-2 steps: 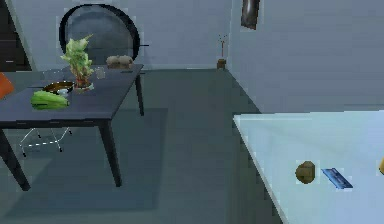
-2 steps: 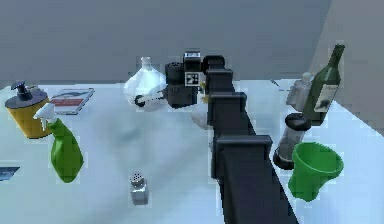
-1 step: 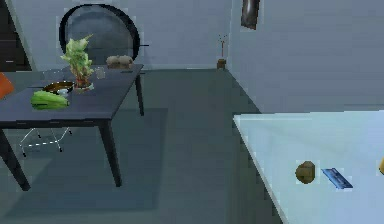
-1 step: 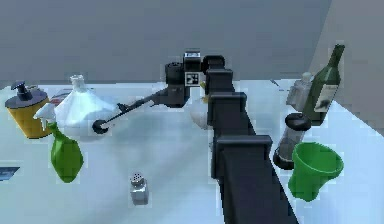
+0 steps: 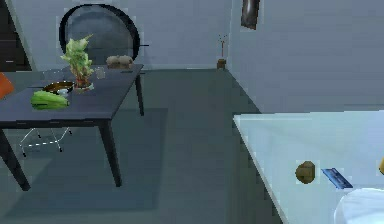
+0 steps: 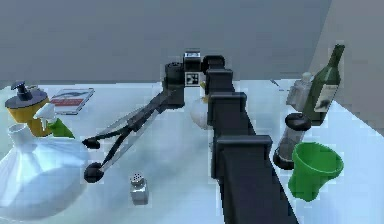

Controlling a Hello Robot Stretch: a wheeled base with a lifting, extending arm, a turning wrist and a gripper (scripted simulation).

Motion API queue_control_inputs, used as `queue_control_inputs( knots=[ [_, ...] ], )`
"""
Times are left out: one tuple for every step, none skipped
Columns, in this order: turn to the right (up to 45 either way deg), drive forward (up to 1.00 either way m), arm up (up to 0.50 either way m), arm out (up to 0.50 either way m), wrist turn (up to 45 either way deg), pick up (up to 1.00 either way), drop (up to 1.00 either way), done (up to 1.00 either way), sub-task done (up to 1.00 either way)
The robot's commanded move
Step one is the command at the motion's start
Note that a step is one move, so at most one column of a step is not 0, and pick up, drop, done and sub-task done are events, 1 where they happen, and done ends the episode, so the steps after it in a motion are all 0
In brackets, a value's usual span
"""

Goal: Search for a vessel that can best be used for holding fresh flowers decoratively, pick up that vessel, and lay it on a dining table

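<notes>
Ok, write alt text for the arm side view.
The robot's dark arm reaches across a white table, its gripper near a large white vessel. A green cup and dark bottle stand at the view's right.

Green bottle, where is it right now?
In the arm side view's upper right, the green bottle stands on the white tabletop, just beyond a green cup.

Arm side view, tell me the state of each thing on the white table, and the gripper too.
wine bottle: standing upright.
green flared vessel: upright, mouth facing up.
salt shaker: upright.
booklet: lying flat.
gripper: cannot tell whether it holds anything.
</notes>
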Motion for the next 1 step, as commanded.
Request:
queue_control_inputs(
  knots=[
    [0.0,0.0,0.0,0.0,-12.0,0.0,0.0,0.0,0.0]
  ],
)
